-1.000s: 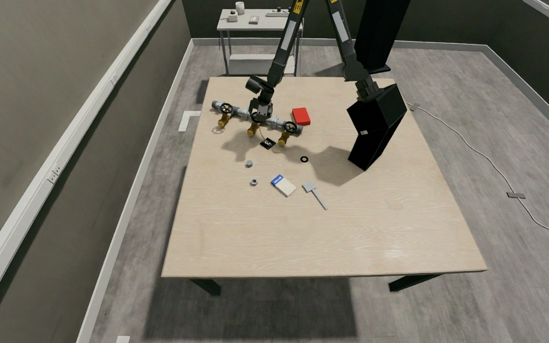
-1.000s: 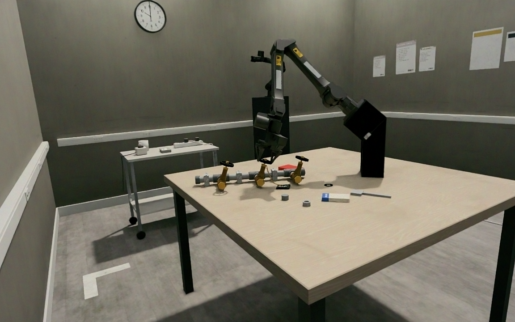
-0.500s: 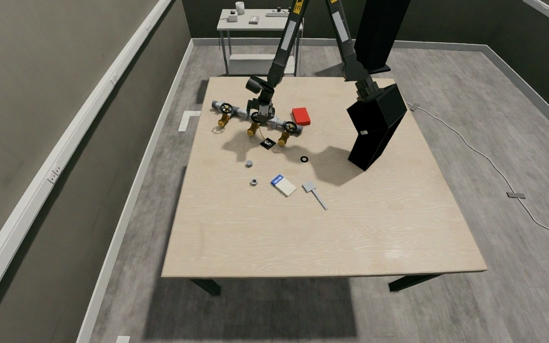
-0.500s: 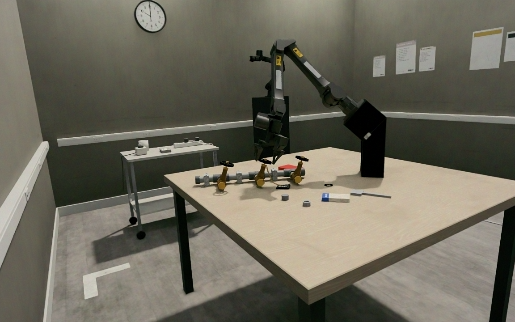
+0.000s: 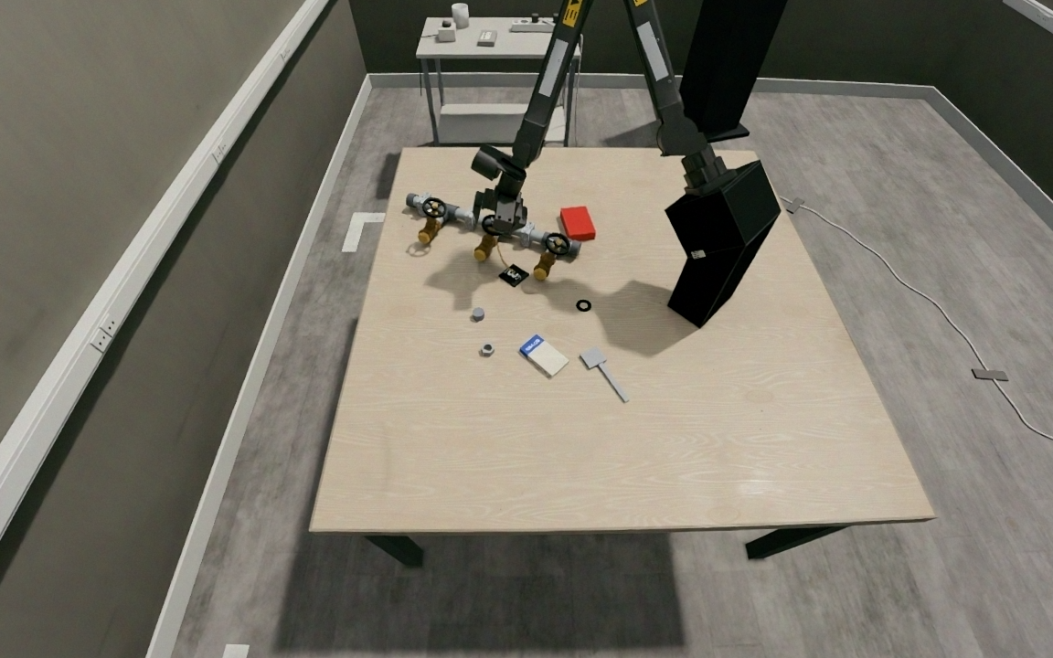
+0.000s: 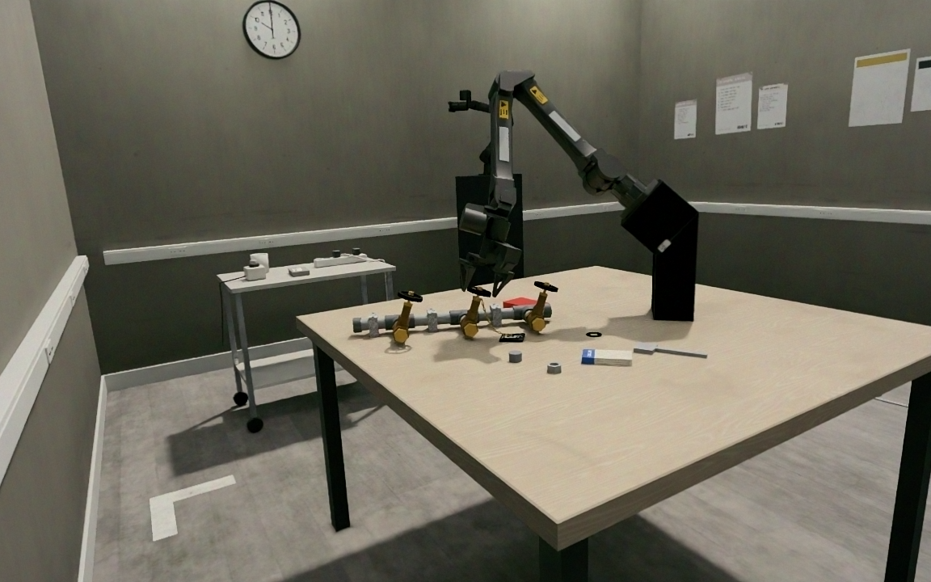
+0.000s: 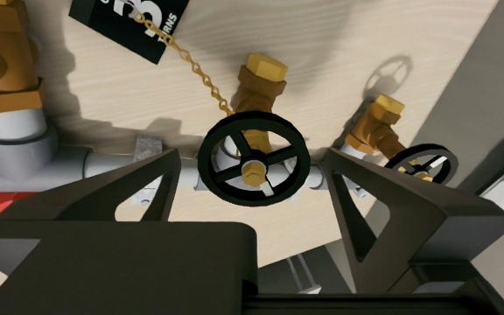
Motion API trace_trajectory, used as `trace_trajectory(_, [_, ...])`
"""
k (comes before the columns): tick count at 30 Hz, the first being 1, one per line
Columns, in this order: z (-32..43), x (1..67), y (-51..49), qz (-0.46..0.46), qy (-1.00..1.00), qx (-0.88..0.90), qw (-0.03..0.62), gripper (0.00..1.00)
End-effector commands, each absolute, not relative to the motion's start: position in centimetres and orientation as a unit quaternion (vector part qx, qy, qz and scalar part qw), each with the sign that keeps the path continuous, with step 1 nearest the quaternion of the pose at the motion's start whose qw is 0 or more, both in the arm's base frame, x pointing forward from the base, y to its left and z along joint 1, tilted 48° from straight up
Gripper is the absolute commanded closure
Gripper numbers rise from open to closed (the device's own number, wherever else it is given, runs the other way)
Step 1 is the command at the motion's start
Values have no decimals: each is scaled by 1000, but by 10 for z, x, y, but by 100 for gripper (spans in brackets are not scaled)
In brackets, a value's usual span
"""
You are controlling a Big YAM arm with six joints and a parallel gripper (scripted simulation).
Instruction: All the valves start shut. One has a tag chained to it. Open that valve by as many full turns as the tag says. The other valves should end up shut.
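A grey pipe with three brass valves lies at the table's back left. The middle valve's black handwheel is chained to a black tag that reads 3 turns. My gripper is open just above this handwheel, one finger on each side, apart from the rim. The left valve and the right valve stand on either side.
A red block lies just behind the pipe. A black washer, a grey cap, a nut, a blue-and-white box and a grey paddle lie toward the middle. The arm's black base stands at the right.
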State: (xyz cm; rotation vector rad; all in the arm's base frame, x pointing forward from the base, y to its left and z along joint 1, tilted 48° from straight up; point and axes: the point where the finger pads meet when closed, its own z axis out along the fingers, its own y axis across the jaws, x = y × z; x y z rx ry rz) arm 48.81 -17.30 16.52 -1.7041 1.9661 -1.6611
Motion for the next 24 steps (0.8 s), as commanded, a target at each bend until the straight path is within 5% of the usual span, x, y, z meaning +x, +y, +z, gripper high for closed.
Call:
trace_trajectory(1, [168,489,-174,-541,647,-535,42,0])
trace_trajectory(11, [167,488,-174,-530,709,-453,107,0])
trace_trajectory(24, [171,491,-175,-451,826,-145,305,0])
